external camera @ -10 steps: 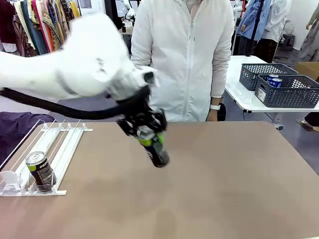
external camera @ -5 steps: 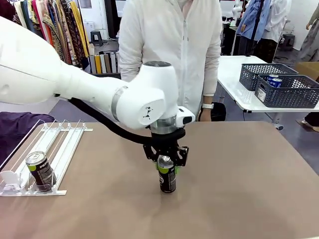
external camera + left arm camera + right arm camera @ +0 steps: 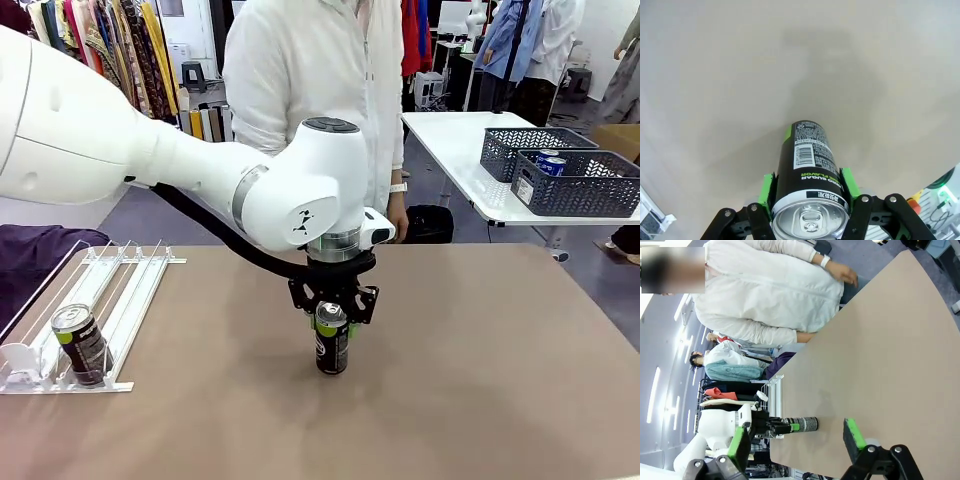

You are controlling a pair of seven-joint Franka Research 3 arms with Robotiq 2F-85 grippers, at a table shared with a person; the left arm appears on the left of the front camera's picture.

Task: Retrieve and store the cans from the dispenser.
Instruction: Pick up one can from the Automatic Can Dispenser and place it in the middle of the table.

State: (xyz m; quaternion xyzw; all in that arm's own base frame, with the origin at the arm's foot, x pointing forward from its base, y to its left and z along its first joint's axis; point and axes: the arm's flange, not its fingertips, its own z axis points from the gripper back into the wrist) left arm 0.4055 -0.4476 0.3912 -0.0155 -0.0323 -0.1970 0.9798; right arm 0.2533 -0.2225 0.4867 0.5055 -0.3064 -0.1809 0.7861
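Left gripper (image 3: pixel 333 312): pinching the black can (image 3: pixel 332 340) just under its silver top, a green pad pressed on each side; same clamp seen from above in the left wrist view (image 3: pixel 807 187).
Held can, place: near the middle of the desk (image 3: pixel 480 350), well apart from every edge; base at the desk top or just above it, cannot tell which.
Held can, axis: long axis upright, silver top and pull tab up toward the wrist, barcode and green print along the side (image 3: pixel 807 160).
Right gripper (image 3: pixel 797 437): spread wide, nothing between the green pads, hanging over the bare desk.
Dispenser (image 3: pixel 120 290): along the left edge of the desk, lanes running from the far side down to white end stops at the near-left corner.
Second can (image 3: pixel 80 345): black with green marks, in a lane at the low end just beside the stops, silver top up, tilted slightly.
Around the held can: bare desk on all sides, nothing in the way.
Person (image 3: pixel 310 90): in a white jacket at the far edge, one hand (image 3: pixel 398 215) hanging beside the body, off the desk.
Beyond the right edge: white side table (image 3: pixel 470 170) with two dark lattice baskets (image 3: pixel 575 190), blue cans (image 3: pixel 548 160) inside.
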